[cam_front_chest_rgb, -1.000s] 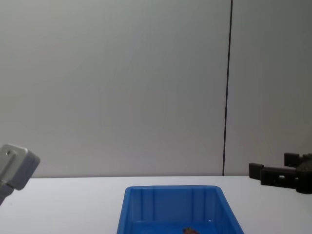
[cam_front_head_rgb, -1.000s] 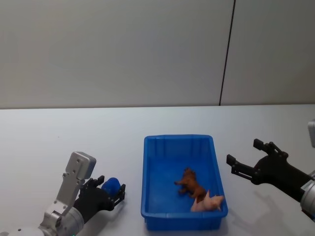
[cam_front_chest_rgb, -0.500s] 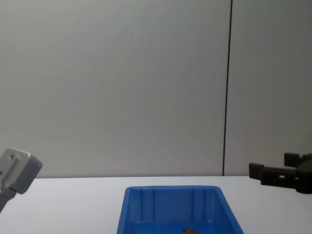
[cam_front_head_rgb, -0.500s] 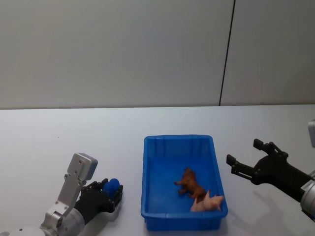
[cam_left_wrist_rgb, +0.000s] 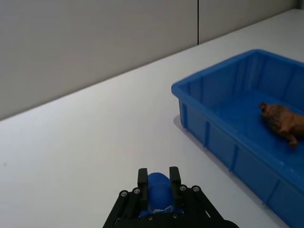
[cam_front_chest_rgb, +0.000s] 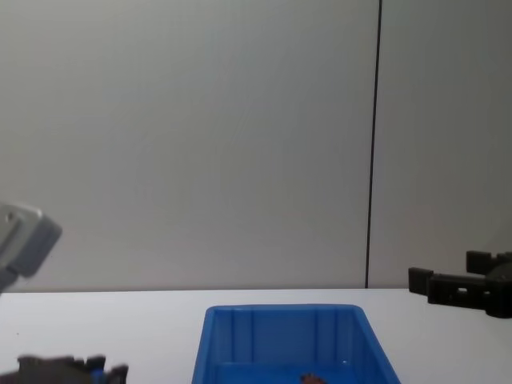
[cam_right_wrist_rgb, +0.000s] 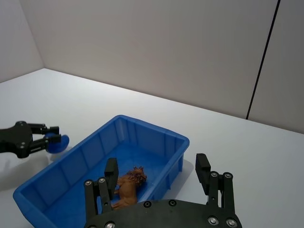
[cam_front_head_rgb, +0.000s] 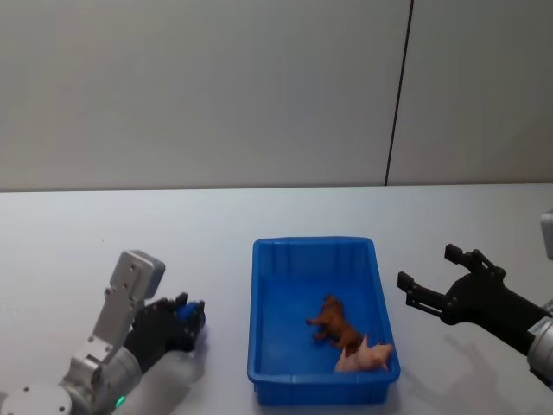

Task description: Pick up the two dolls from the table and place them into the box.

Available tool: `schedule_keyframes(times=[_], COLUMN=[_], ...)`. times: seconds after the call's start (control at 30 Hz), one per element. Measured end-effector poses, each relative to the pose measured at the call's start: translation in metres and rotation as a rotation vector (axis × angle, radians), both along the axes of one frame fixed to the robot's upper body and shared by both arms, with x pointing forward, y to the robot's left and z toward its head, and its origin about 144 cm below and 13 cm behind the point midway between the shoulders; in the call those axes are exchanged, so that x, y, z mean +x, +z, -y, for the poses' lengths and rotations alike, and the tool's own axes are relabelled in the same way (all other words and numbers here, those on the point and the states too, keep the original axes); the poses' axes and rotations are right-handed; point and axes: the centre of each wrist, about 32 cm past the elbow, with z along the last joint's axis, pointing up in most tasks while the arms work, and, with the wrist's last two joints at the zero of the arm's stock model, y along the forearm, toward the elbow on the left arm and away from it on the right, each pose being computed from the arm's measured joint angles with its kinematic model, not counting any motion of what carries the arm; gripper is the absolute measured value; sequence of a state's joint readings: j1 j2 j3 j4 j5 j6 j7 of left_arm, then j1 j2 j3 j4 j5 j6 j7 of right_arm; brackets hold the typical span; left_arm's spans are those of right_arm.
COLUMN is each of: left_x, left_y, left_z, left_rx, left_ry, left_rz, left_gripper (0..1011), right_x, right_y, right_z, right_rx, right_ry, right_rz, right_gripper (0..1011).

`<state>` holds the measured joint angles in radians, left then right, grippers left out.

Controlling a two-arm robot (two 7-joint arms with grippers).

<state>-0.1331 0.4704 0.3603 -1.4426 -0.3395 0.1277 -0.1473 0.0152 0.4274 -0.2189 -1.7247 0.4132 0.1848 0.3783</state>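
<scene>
The blue box (cam_front_head_rgb: 313,245) stands on the white table (cam_front_head_rgb: 173,233) in front of me. Inside it lie a reddish-brown doll (cam_front_head_rgb: 335,322) and a pale pink doll (cam_front_head_rgb: 367,354). My left gripper (cam_front_head_rgb: 183,316) is left of the box, shut on a rounded blue doll (cam_front_head_rgb: 193,308) held between its fingers (cam_left_wrist_rgb: 142,178). The right wrist view shows that gripper (cam_right_wrist_rgb: 47,137) and its doll (cam_right_wrist_rgb: 58,143) beside the box (cam_right_wrist_rgb: 152,130). My right gripper (cam_front_head_rgb: 429,270) hovers open to the right of the box, holding nothing.
The white tabletop (cam_left_wrist_rgb: 71,142) stretches wide on both sides of the box (cam_left_wrist_rgb: 223,137) and behind it. A grey wall (cam_front_chest_rgb: 200,144) with a dark vertical seam (cam_front_chest_rgb: 374,144) rises behind the table's far edge.
My left gripper closed on the blue doll and has risen a little and drawn left with it. The right gripper and the two dolls in the box have not moved.
</scene>
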Motion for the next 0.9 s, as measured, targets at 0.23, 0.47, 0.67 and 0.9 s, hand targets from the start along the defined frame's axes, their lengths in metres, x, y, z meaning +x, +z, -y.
schedule_keyframes(times=[0.23,0.47,0.67,0.9], left_x=[0.007,0.016,0.024,0.034], left_y=[0.026,0.053,0.071,0.081], left_z=[0.001,0.007,0.015,0.032], left_rx=[0.017,0.026,0.021,-0.007], left_ry=[-0.010,-0.036,-0.076,-0.139], left_rz=[0.094,0.187,0.247,0.288], left_gripper=[245,202,172,136], right_x=[0.000,0.000,0.000,0.000], right_y=[0.000,0.000,0.000,0.000], right_z=[0.000,0.000,0.000,0.000], right_rx=[0.000,0.000,0.000,0.000], right_ry=[0.000,0.000,0.000,0.000], right_rz=[0.000,0.000,0.000,0.000], right_gripper=[1001,1001,1001,1001])
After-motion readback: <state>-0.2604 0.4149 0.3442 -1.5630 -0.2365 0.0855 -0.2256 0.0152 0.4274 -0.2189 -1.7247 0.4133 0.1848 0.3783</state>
